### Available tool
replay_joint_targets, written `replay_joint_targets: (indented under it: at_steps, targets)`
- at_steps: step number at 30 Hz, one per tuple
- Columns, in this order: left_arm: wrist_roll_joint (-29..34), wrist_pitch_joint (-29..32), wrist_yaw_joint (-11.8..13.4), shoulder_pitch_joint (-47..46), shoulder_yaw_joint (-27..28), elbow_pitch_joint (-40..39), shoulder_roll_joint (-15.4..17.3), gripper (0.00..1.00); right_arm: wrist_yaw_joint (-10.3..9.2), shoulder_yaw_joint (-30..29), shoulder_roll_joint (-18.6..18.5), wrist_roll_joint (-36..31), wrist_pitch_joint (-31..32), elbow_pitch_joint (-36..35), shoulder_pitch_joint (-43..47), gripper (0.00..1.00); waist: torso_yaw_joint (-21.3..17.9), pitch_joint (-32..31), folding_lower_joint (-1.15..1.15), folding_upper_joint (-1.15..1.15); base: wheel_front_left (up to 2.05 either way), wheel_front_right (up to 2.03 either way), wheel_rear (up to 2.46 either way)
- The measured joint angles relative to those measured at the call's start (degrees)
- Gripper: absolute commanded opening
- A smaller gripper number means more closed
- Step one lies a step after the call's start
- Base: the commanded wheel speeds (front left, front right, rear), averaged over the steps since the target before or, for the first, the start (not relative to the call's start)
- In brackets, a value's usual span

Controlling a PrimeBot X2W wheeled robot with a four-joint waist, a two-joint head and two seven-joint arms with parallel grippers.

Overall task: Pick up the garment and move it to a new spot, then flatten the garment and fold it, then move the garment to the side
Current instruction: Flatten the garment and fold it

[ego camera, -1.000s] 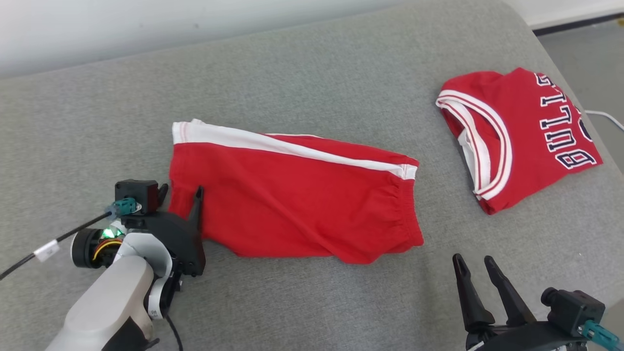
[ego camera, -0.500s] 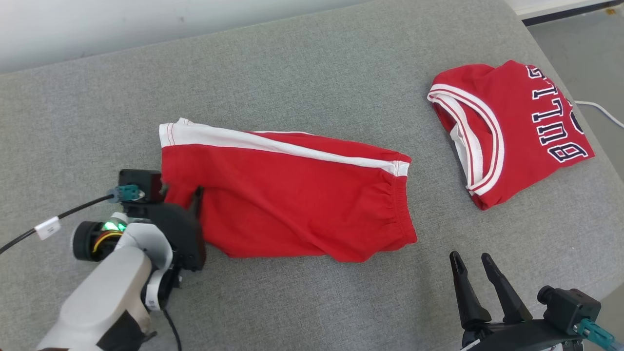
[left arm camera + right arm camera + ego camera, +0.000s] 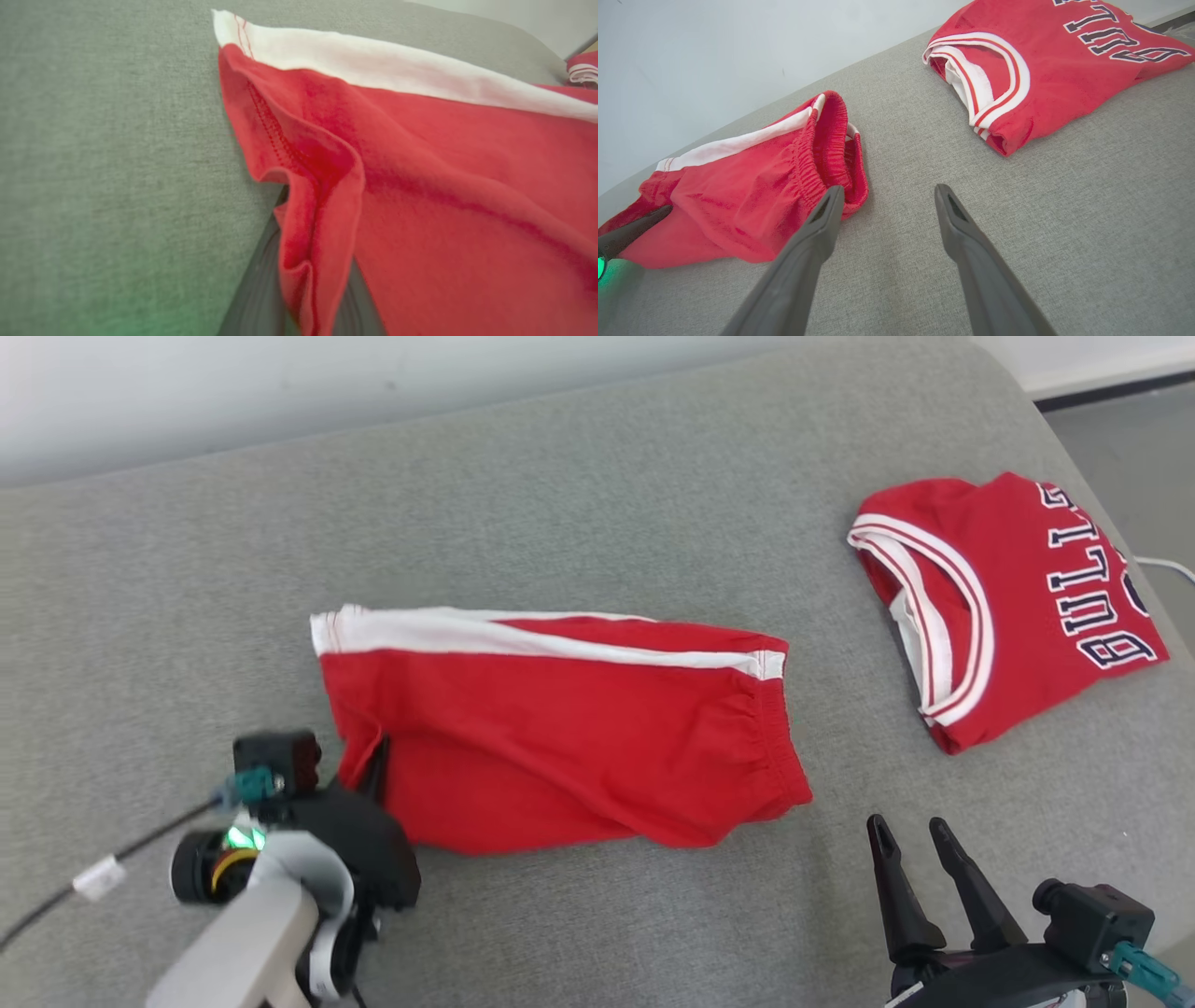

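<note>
Head view: two red garments lie on one grey fabric surface (image 3: 560,523), well apart from each other. The task's garment, one pair of red shorts (image 3: 560,737), lies spread out near the middle. Two white stripes run along its far edge, and its gathered waistband is at the end toward the robot's right. The other garment is one folded red jersey (image 3: 1008,616) with white-and-red trim and dark lettering, lying toward the far right corner. One white cable (image 3: 1167,565) shows at the surface's right edge just beside it.

Two claws are in sight. The left claw (image 3: 372,758) is at the near left corner of the shorts, at the leg hem. In the left wrist view its two dark fingers (image 3: 259,289) are closed together with a raised fold of the red hem pinched between them. The cloth around the grip is puckered and lifted off the grey surface. One black cable (image 3: 140,845) carrying one white tag (image 3: 98,877) trails away from that wrist to the left.

The right claw (image 3: 907,824) sits at the lower right, clear of both garments. In the right wrist view its two fingers stand wide apart over bare grey fabric and hold nothing. The shorts' waistband is just beside the left-hand fingertip in that view, but I cannot tell if they touch. A pale wall (image 3: 280,392) runs behind the surface.
</note>
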Motion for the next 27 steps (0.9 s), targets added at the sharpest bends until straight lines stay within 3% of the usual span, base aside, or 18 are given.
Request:
replay_joint_targets:
  at_steps: [12,21,22,23,27]
  targets:
    - [-2.4,-5.4,5.0,11.1,1.5,-8.2,-1.8,0.0,0.0,-1.5,0.0,-1.1,1.6,-1.1,0.7,1.0,3.5,-2.9,0.0,0.0,0.0,0.0,0.0]
    - [-3.8,-8.1,9.6,15.0,4.2,-10.1,-2.3,0.0,0.0,-2.6,0.0,-2.1,3.1,-1.4,1.0,1.0,4.7,-4.9,0.0,0.0,0.0,0.0,0.0]
    - [-4.0,-8.3,9.8,15.4,4.4,-10.3,-2.4,0.3,0.0,-2.6,0.0,-2.3,3.3,-1.5,1.1,1.0,4.9,-5.1,-0.01,0.0,0.0,0.0,0.0]
    - [-4.0,-8.4,10.0,15.6,4.4,-10.5,-2.4,1.0,0.0,-2.7,0.0,-2.6,3.6,-1.6,1.1,1.0,5.0,-5.3,0.0,0.0,0.0,0.0,0.0]
    - [-4.0,-10.1,10.0,16.8,4.5,-11.2,-2.7,1.0,0.0,-3.2,0.0,-3.2,4.8,-2.0,1.3,1.0,5.8,-6.2,-0.01,0.0,0.0,0.0,0.0]
